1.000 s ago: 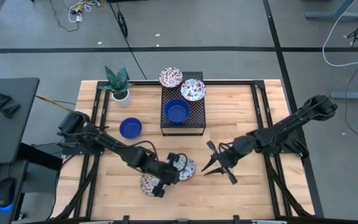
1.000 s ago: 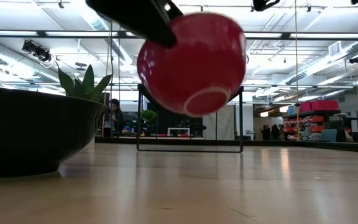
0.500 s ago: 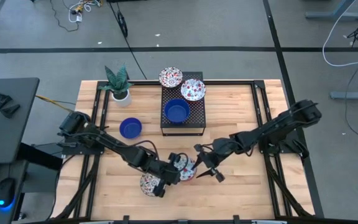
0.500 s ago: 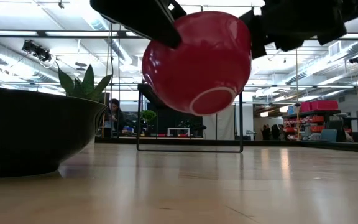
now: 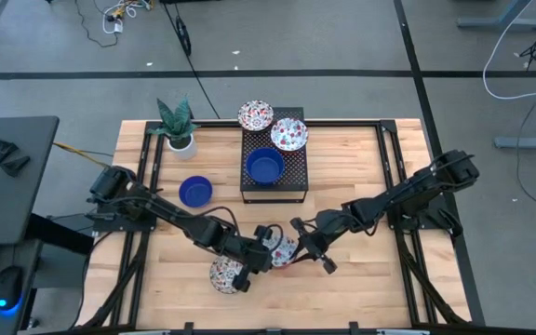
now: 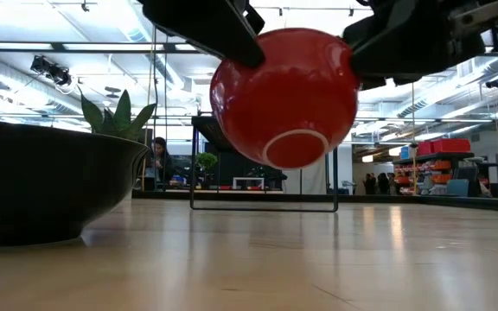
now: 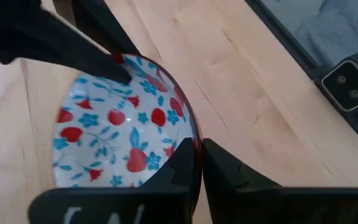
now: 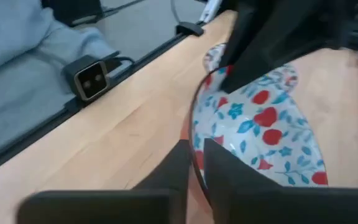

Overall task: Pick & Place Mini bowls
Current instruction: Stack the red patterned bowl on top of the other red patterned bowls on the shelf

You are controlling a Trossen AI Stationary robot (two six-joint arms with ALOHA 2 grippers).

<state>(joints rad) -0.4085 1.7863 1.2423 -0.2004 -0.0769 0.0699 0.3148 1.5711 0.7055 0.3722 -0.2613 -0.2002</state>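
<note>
A mini bowl (image 5: 282,249), red outside (image 6: 284,95) and white with red-and-blue flowers inside (image 7: 114,134), hangs above the near middle of the table. My left gripper (image 5: 266,249) is shut on its left rim and my right gripper (image 5: 296,247) is shut on the opposite rim. A second floral mini bowl (image 5: 223,275) rests on the table just near-left of them. A blue mini bowl (image 5: 194,192) stands on the table farther back. On the black perforated box (image 5: 287,181) sit a blue mini bowl (image 5: 264,167) and a floral one (image 5: 288,133). My left gripper pinches the bowl's rim (image 7: 192,142), one finger inside the bowl and one outside. It comes slanting down from the table's left. The bowl is lifted clear of the table, tilted. My right gripper pinches the opposite rim (image 8: 194,134), one finger inside and one outside. It comes slanting down from the table's right.
Another floral bowl (image 5: 255,115) sits at the box's far left corner. A plant in a white pot (image 5: 180,140) stands at the far left. A dark bowl (image 6: 50,181) looms close in the low view. Bare wood (image 5: 370,279) lies at the near right.
My right gripper has come down and toward the table's left, from open and apart to the held bowl, and has shut on its rim. The bowl, still in my left gripper, has shifted slightly toward the right gripper.
</note>
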